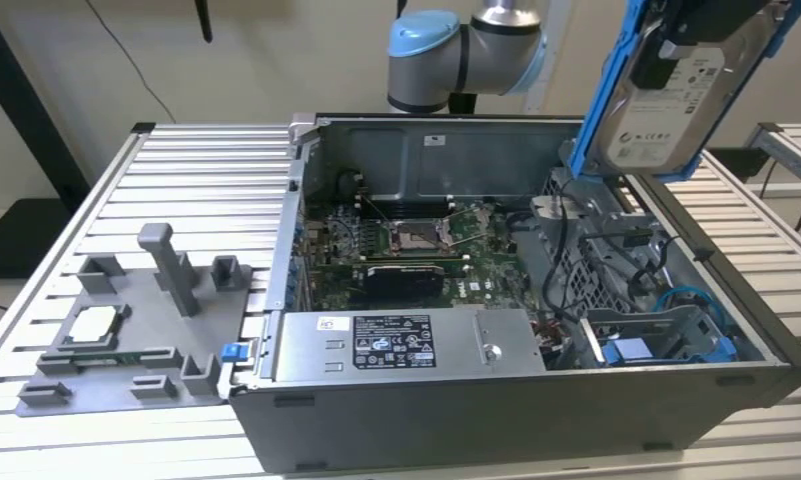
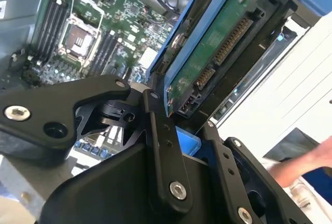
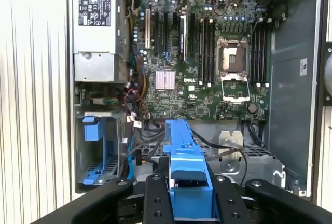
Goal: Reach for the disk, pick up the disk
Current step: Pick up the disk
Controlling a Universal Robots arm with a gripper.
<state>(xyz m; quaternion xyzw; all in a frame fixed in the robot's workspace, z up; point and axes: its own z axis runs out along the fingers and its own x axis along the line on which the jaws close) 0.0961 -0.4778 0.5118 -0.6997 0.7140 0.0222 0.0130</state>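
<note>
Gripper (image 3: 188, 203): fingers (image 2: 163, 151) clamped on the disk's blue frame.
Disk (image 1: 670, 95): lifted clear above the computer case (image 1: 507, 400), tilted on edge.
Doing it well: keep the squeeze firm and centred; rise straight, clear of the case's cables (image 1: 560, 260).

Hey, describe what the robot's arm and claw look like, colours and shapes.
The arm in the exterior view has rounded grey joint housings with a light blue cap. The claw in the second wrist view is matte black, built of flat linkage bars pinned with silver bolts and screws.
</note>
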